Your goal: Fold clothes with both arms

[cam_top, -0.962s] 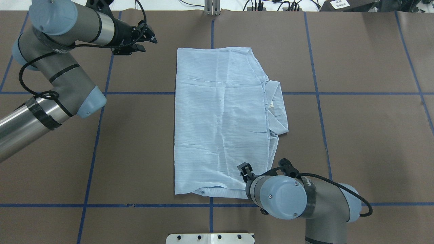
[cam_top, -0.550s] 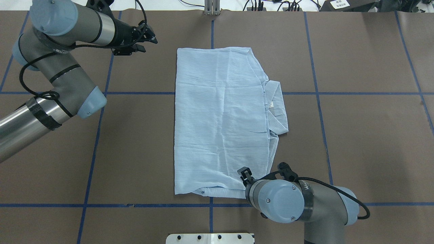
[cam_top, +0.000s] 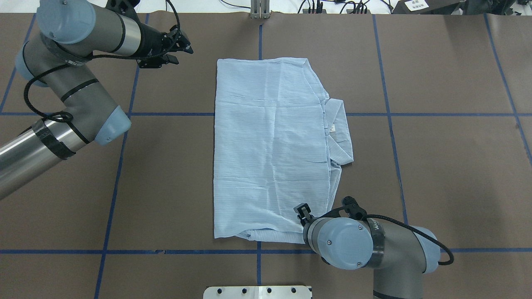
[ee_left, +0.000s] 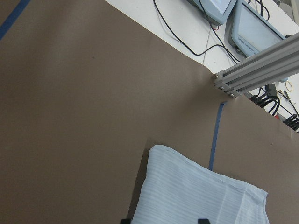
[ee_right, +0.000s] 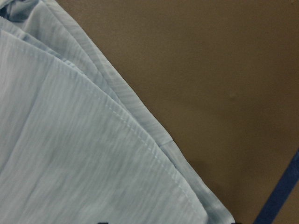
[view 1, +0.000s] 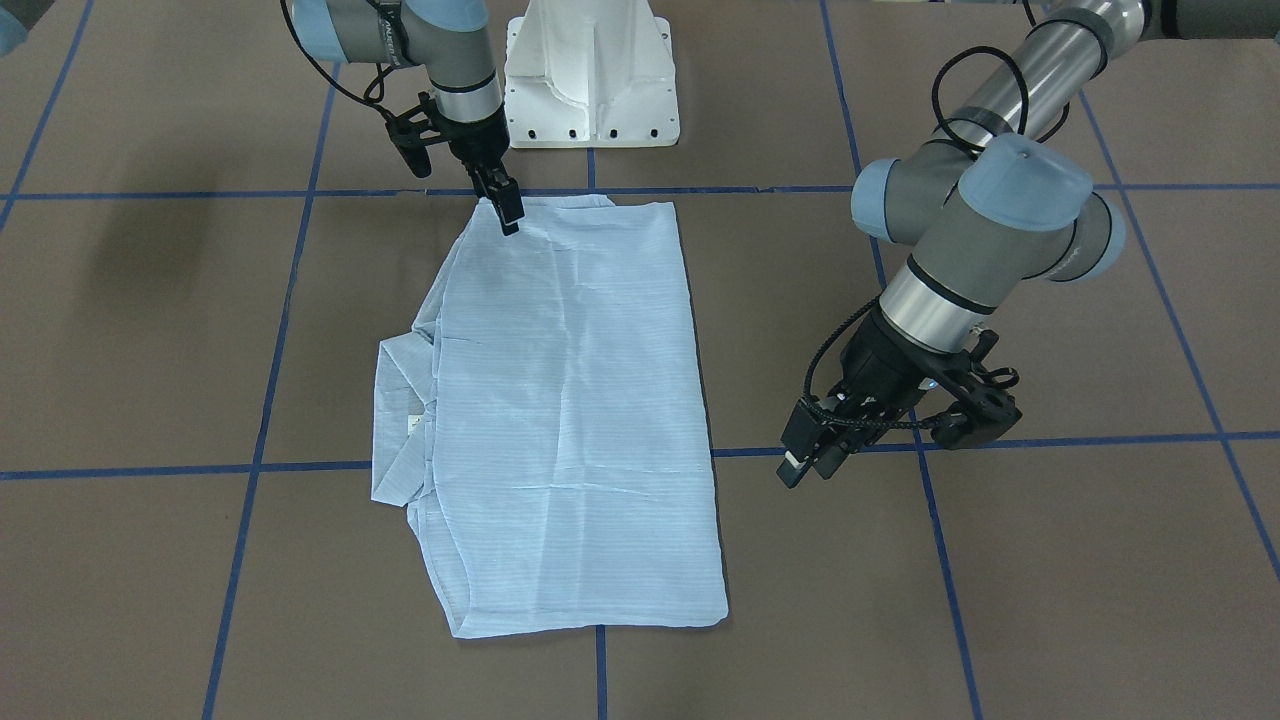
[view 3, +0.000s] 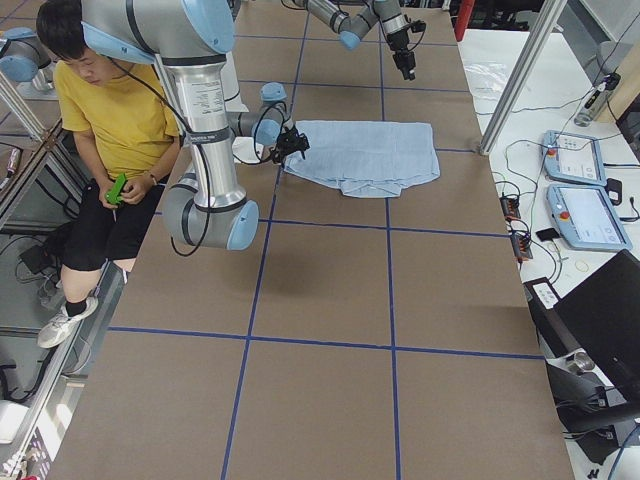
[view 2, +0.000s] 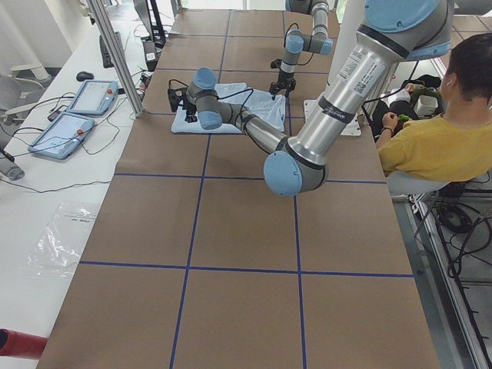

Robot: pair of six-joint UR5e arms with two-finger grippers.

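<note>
Both pincers are seen parted, nothing held. Shirt (cam_top: 270, 141) is laid part-folded mid-bench (cam_top: 436, 166). Right pincer (view 1: 505, 215) is poised at its near corner, and left pincer (view 1: 800, 462) is hung off the far corner. Next fold likely: corners to be pinched through all layers.

Nothing reads clearly. White letters run along a black band (cam_top: 377, 245) on the right arm (cam_top: 345, 243), just beside the shirt's (cam_top: 270, 145) near corner, too small to make out. A small white tag (cam_top: 332, 129) sits inside the shirt's collar, its print illegible. A white label (cam_top: 415, 5) well beyond the shirt carries blurred print.
</note>
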